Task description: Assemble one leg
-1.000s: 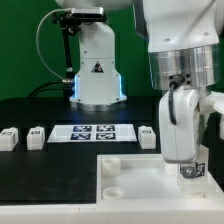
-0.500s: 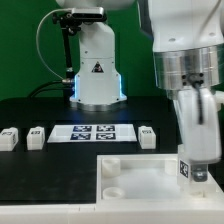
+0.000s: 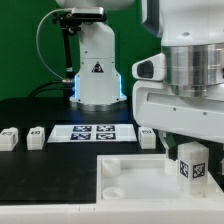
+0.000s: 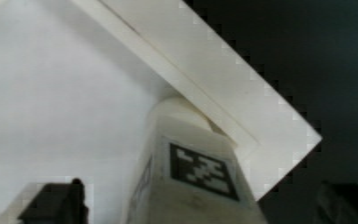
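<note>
A white leg [image 3: 192, 161] with a black-and-white tag stands upright on the large white plate [image 3: 130, 185], near its corner at the exterior view's right. My gripper [image 3: 193, 150] hangs right above it, open, with one dark finger [image 3: 165, 148] clear of the leg's side. In the wrist view the leg [image 4: 202, 165] rises between my two fingertips [image 4: 51, 203], with a gap on each side, and the plate [image 4: 69, 100] lies behind it. Three more legs lie on the black table: two at the left [image 3: 9, 138] [image 3: 36, 136], one by the plate [image 3: 148, 136].
The marker board [image 3: 92, 132] lies on the table behind the plate. The arm's white base [image 3: 97, 70] with a blue glow stands at the back. My wrist fills the upper right of the exterior view.
The jaws have opened and let go of the leg, which stays standing on the plate. The wrist has turned, so its broad side now faces the exterior camera.
</note>
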`<state>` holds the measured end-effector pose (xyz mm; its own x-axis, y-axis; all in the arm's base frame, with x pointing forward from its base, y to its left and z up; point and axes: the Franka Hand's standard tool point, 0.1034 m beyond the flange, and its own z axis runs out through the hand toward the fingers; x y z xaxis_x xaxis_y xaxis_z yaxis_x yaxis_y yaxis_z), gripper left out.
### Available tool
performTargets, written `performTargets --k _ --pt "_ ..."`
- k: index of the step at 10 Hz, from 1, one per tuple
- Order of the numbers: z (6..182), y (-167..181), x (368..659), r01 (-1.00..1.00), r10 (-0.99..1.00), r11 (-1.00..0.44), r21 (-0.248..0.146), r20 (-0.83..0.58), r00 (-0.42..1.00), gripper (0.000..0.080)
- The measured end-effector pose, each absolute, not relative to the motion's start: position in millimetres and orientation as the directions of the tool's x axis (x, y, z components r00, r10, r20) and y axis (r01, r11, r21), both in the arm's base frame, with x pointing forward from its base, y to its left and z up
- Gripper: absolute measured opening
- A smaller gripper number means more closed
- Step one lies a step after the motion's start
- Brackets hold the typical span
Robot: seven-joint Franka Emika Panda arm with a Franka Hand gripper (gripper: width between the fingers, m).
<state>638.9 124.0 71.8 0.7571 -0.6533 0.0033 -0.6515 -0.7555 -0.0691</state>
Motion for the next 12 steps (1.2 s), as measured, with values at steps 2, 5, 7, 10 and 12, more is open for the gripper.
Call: performTargets --k 2,5,7,10,12 --pt "71.0 130 639 -0.324 -0.326 -0.945 -0.048 0.049 0.944 0.0649" --pt "67.6 118 637 0.073 0.072 -0.997 -0.02 0.066 0.995 0.0649" --pt "67.8 108 639 0.215 0.214 -0.976 -0.008 0.07 0.974 0.0649" --pt "67.3 109 638 0.083 0.081 -0.996 -0.019 0.067 0.994 0.0451" --pt "67.0 111 638 -0.143 -0.146 -0.989 -0.037 0.06 0.988 0.0285"
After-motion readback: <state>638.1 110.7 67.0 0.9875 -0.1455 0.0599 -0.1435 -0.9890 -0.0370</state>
